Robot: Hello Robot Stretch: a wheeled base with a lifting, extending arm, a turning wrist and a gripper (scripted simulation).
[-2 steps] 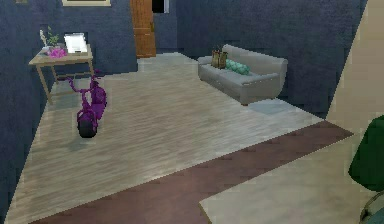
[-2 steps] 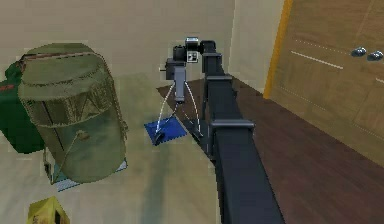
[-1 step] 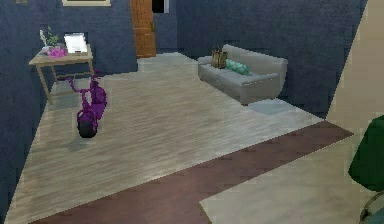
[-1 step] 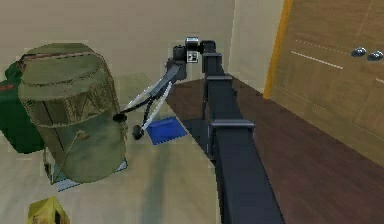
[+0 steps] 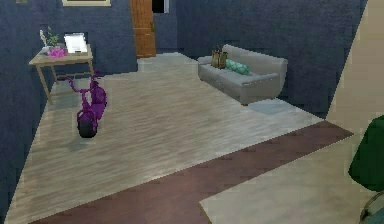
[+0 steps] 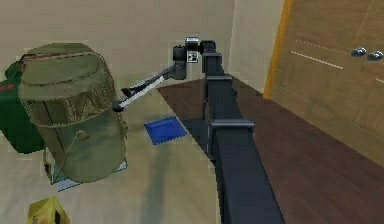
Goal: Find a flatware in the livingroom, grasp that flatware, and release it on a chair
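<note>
A purple scooter stands on the pale wood floor at the forward view's left, in front of a wooden table that bears a white laptop and some small pink things. In the arm side view the dark arm rises from the bottom edge, and the gripper reaches left with its thin fingers ending at the side of a big olive barrel-shaped thing. I cannot tell whether the gripper holds anything.
A grey sofa with cushions stands by the blue far wall, beside a wooden door. The dark round object on the floor is the scooter's wheel. Near the arm lie a blue flat thing and a wooden door.
</note>
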